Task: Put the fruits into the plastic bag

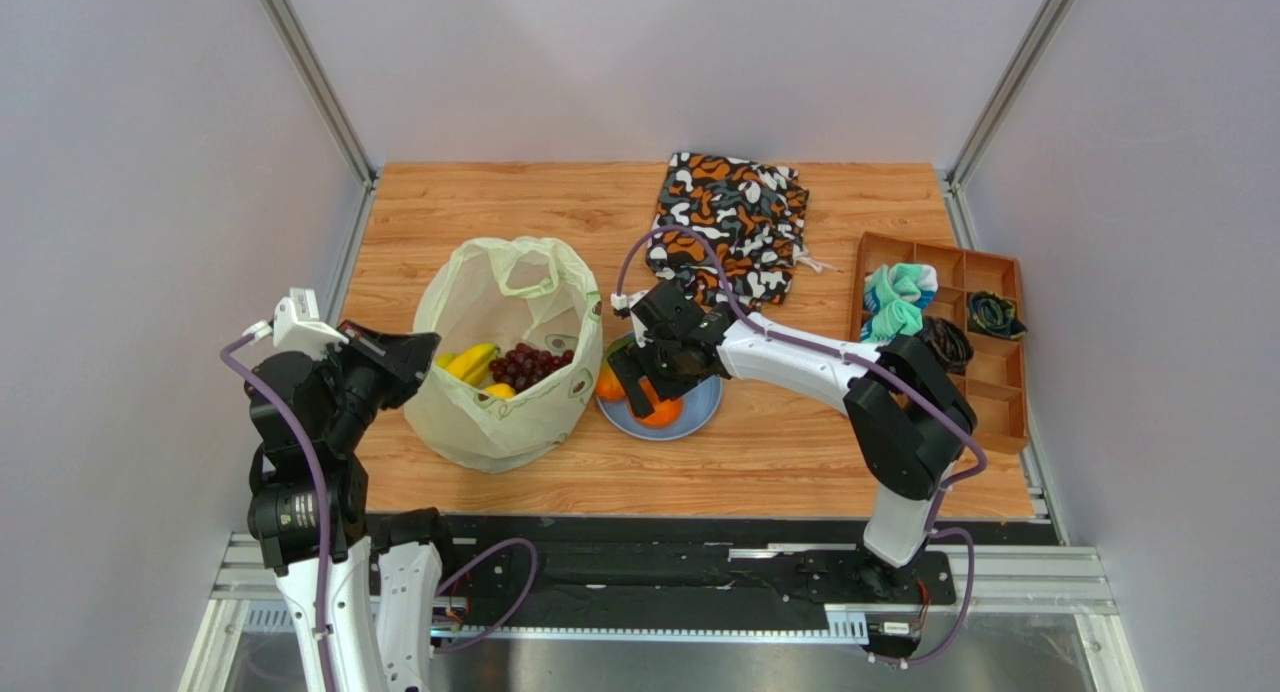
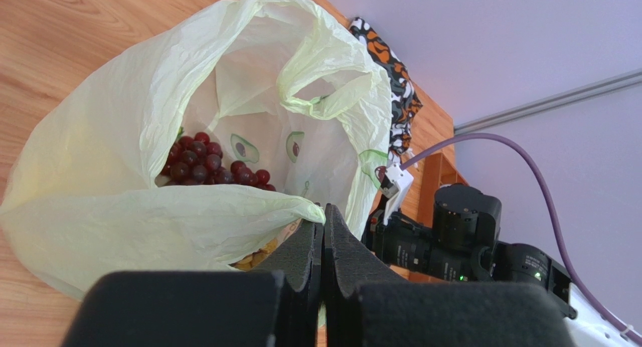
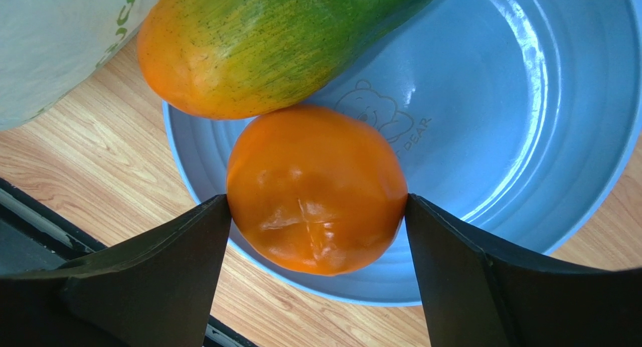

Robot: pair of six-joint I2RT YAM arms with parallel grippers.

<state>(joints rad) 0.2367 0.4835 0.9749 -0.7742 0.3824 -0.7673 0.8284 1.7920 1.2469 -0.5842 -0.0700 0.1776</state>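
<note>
One orange (image 3: 316, 234) clamped in right gripper (image 3: 316, 200), one mango (image 3: 279, 46) touching it, one blue plate (image 3: 527, 136) lettered "PEAR", left gripper (image 2: 324, 215) pinching one plastic bag (image 2: 113, 174), one grape bunch (image 2: 203, 163) inside

The open plastic bag (image 2: 113, 136) holds dark grapes (image 2: 203, 163) and bananas (image 1: 472, 362); the orange (image 3: 316, 189) touches the mango (image 3: 279, 46) on a blue plate (image 3: 490, 136).

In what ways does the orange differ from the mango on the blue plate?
The orange is round and all orange; the mango is longer, green fading to orange. The right claw clasps the orange on both sides; it does not touch the mango. Both lie on the blue plate, touching each other.
</note>
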